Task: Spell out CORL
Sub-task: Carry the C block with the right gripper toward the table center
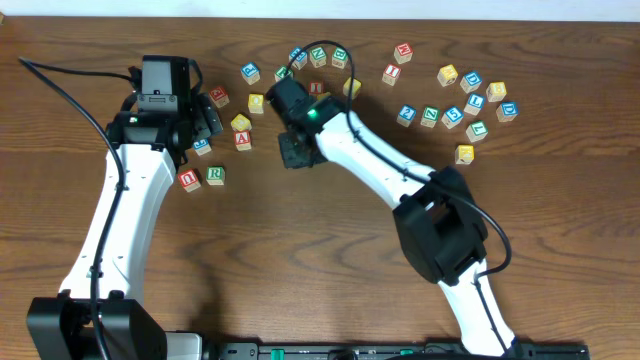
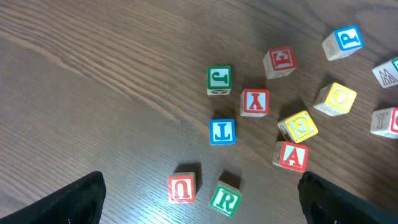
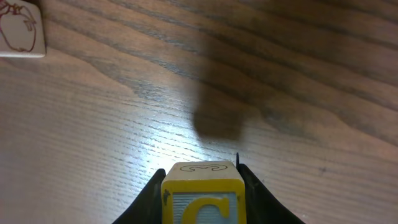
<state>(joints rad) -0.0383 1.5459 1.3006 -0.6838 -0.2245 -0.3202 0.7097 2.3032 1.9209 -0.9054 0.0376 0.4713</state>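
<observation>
the right gripper (image 1: 294,153) is clamped on the yellow c cube (image 3: 202,198), which is held clear of the table (image 1: 330,270). the cube's shadow (image 3: 217,121) is cast on the wood just ahead of the fingers. ahead of this gripper and to both its sides bare wood is seen. it is broken only by a cube with a red drawing (image 3: 22,28), cut off by the far left corner of the wrist view.

the left gripper (image 2: 199,190) is held above the table with its jaws wide apart and nothing between them. the green r cube (image 2: 224,200) lies just ahead of the gap, slightly to the right. the red u cube (image 2: 181,188) stands close on its left, and a narrow gap is seen between the two. further ahead lies the blue cube (image 2: 222,132); its white letter cannot be read with certainty. ahead and to the right the yellow o cube (image 2: 336,98) is found, beyond the red a cube (image 2: 291,155) and the yellow g cube (image 2: 298,126), which nearly touch. ahead and to the left of this gripper only bare wood is seen, out to the edge of the view.

from overhead, a broad bare stretch is seen between the two arms, behind both grippers. most of the scattered cubes are kept toward the table's far edge.
</observation>
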